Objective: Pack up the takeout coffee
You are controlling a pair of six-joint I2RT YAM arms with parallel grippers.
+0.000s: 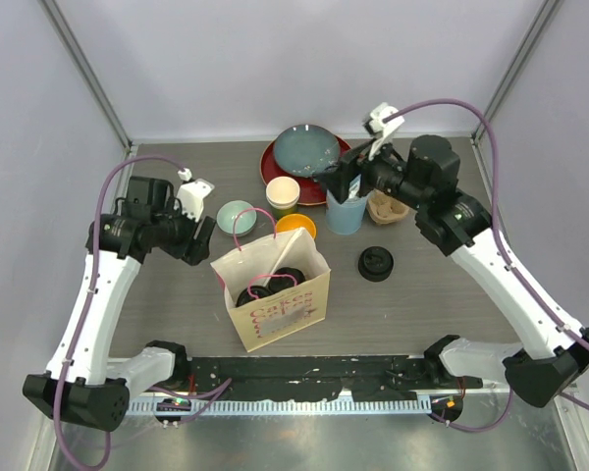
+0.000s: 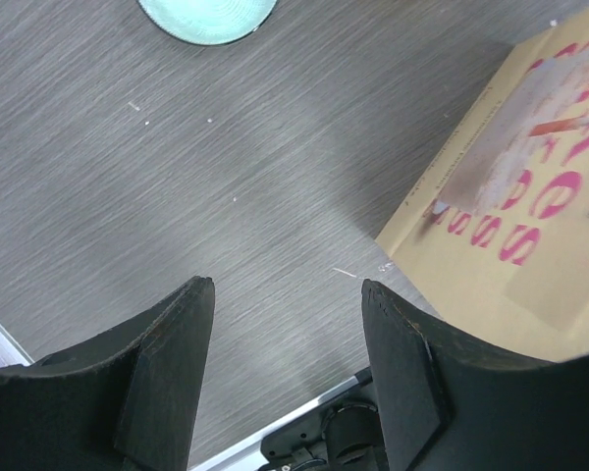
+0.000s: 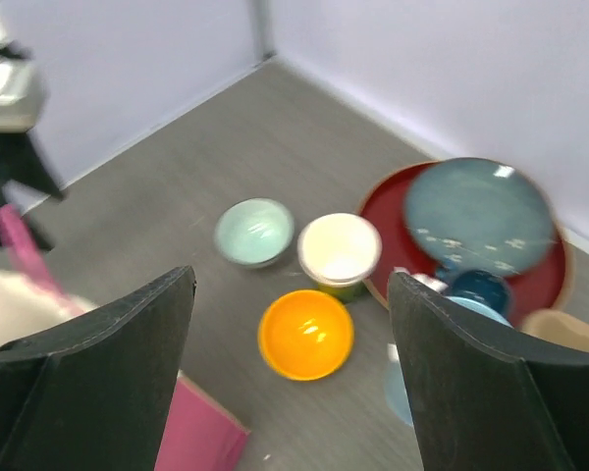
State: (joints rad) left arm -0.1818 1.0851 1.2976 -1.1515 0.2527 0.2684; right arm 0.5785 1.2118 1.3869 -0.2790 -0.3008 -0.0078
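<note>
A dark green paper cup [image 1: 283,194], cream inside and without a lid, stands upright behind the paper bag [image 1: 275,306]; the right wrist view shows this cup [image 3: 341,250] too. Two round black tops [image 1: 293,278] show inside the bag, and what is under them is hidden. A loose black lid [image 1: 376,263] lies to the right of the bag. My right gripper [image 1: 327,183] is opening above the light-blue cup. My left gripper [image 1: 204,238] is open and empty [image 2: 287,294], well above the table just left of the bag [image 2: 530,186].
An orange bowl [image 1: 296,226] and a mint bowl [image 1: 236,216] sit behind the bag. A blue plate [image 1: 306,149] rests on a red plate [image 1: 272,169] at the back. A light-blue cup [image 1: 346,212] and a cardboard holder [image 1: 388,208] stand under the right arm.
</note>
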